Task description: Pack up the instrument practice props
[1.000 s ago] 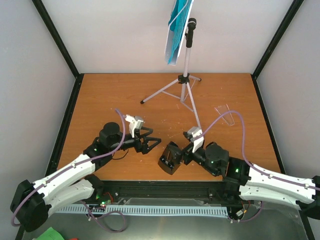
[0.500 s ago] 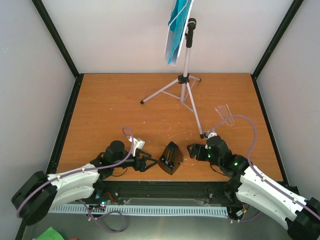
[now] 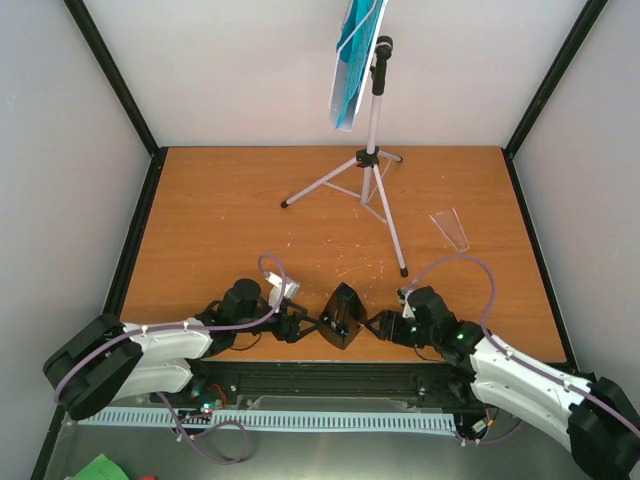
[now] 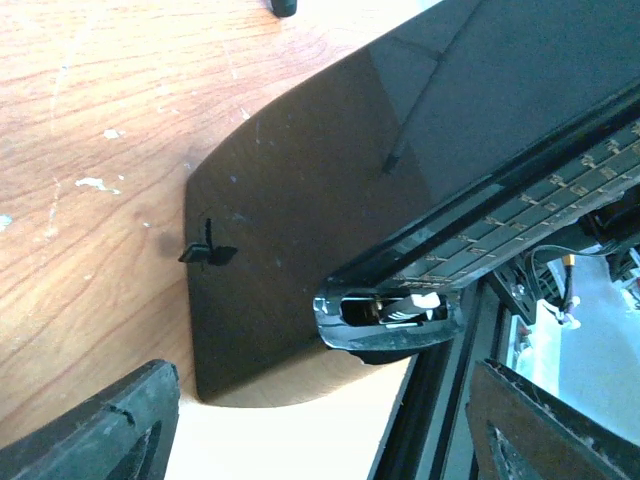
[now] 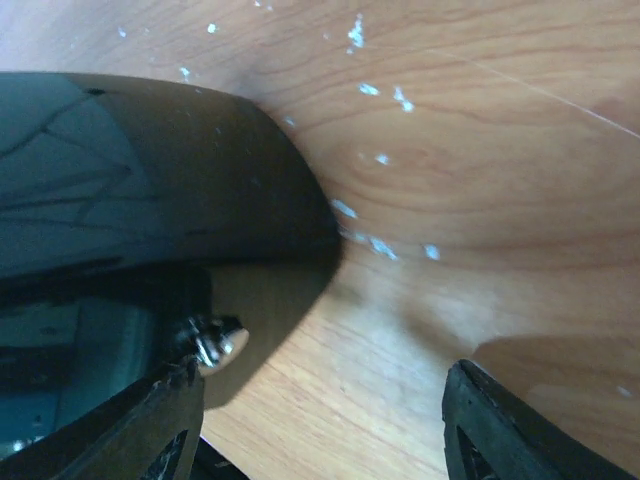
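Sitting close to the near edge of the table (image 3: 200, 220), right in the middle, is one small black metronome (image 3: 342, 315). In the top view its thin end points away from the arms and its wide end faces the near edge. I cannot tell if it stands straight or leans.

There are two tools, one on each side of the metronome. The left tool (image 3: 306, 325) is low on the table and points at the metronome's left side. Its fingers (image 4: 100, 430) are spread wide, and the shiny black side of the metronome reaches a little way in between them. The fingers are not squeezing it. This tool is released and holds nothing.

The right tool (image 3: 377, 325) points at the metronome from the other side. Its fingers (image 5: 520, 430) are also apart, with bare wood between them. The metronome is just beside one finger, but I cannot tell if they touch. This tool is released too.

One grey music stand (image 3: 372, 150) is at the back of the table, in the middle. Its long pole goes straight up, and its three thin legs spread out on the wood. The tray (image 3: 340, 105) at the top is seen from its edge. It holds cyan sheet-music pages (image 3: 355, 35). I cannot count the pages.

One small clear plastic piece (image 3: 450, 228) lies flat on the right side of the table, well apart from the rest.
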`<state>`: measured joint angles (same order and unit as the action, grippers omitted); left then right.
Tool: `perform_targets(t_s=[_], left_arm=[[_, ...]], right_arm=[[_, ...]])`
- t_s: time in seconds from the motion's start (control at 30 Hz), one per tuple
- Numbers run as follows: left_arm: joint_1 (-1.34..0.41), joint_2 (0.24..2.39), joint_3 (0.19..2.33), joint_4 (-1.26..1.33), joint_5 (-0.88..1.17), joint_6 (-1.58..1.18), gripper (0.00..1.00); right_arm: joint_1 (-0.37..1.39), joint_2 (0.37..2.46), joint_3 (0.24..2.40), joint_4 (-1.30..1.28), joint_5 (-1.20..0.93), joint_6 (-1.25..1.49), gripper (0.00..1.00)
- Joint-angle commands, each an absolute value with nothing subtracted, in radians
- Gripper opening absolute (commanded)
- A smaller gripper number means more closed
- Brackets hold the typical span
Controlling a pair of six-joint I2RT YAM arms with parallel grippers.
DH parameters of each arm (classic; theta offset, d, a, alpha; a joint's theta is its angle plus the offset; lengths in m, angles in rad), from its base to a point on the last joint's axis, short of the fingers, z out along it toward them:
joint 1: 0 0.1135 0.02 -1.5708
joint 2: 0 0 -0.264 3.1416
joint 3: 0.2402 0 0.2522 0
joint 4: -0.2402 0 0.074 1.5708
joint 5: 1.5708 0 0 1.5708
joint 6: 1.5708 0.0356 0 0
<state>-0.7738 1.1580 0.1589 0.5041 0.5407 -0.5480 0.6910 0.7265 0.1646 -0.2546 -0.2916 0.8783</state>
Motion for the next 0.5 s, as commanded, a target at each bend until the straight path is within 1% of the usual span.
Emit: perform_targets(t_s=[0.0, 0.1, 0.13, 0.2, 0.23, 0.27, 0.37, 0.4, 0.47], left_arm=[[-0.785, 1.166, 0.179, 0.565, 0.504, -0.477, 0.79], [-0.785, 1.147, 0.163, 0.549, 0.465, -0.462, 0.80], [-0.785, 1.138, 0.157, 0.542, 0.445, -0.458, 0.82], [-0.785, 1.115, 0.143, 0.529, 0.409, -0.452, 0.94], [-0.785, 1.107, 0.139, 0.527, 0.396, -0.449, 0.98], [-0.785, 1.100, 0.137, 0.526, 0.387, -0.445, 0.99], [-0.786, 1.100, 0.137, 0.541, 0.400, -0.430, 1.00], [-0.785, 1.104, 0.136, 0.550, 0.409, -0.426, 0.99], [-0.787, 1.115, 0.132, 0.577, 0.448, -0.419, 0.99]], right_arm=[[0.696, 0.815, 0.202, -0.030, -0.323, 0.891, 0.64], [0.695, 0.888, 0.250, 0.037, -0.261, 0.860, 0.63], [0.695, 0.917, 0.267, 0.065, -0.248, 0.848, 0.63], [0.695, 0.983, 0.303, 0.126, -0.239, 0.824, 0.63], [0.695, 1.021, 0.325, 0.150, -0.237, 0.814, 0.63], [0.696, 1.055, 0.346, 0.164, -0.233, 0.805, 0.63], [0.694, 1.125, 0.403, 0.152, -0.209, 0.763, 0.63], [0.693, 1.127, 0.421, 0.128, -0.195, 0.745, 0.64], [0.682, 1.092, 0.453, 0.042, -0.153, 0.702, 0.70]])
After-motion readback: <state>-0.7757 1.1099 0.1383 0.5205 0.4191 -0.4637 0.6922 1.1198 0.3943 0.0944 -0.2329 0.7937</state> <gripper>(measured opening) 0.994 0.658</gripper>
